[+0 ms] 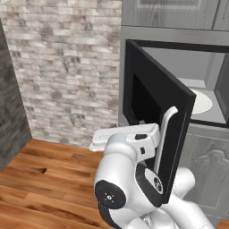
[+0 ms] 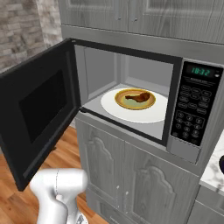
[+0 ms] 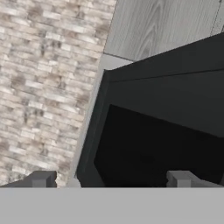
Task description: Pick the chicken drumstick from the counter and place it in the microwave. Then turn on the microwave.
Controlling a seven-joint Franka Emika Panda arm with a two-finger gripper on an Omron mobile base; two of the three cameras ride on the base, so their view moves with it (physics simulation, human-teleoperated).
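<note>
The microwave (image 2: pixel 175 65) stands open, its black windowed door (image 2: pixel 39 118) swung wide to the left. On its white turntable (image 2: pixel 113 110) a yellow-brown bowl (image 2: pixel 122 101) holds the reddish-brown chicken drumstick (image 2: pixel 138 96). The keypad (image 2: pixel 190 114) with its green display (image 2: pixel 200 71) is on the right. My gripper (image 3: pixel 111 180) is open and empty, facing the outer face of the door (image 3: pixel 166 131) from close by. In the left base view the white hand (image 1: pixel 127 136) sits beside the door (image 1: pixel 152 98), near its pale handle (image 1: pixel 164 134). A strip of the counter (image 2: pixel 214 173) shows at the lower right.
Grey panelled cabinets (image 2: pixel 127 175) run below the microwave, and more cabinets (image 2: pixel 144 13) hang above it. A brick wall (image 1: pixel 62 67) and wooden floor (image 1: pixel 44 179) lie to the left of the open door. A dark object (image 2: pixel 221 164) sits at the counter's right edge.
</note>
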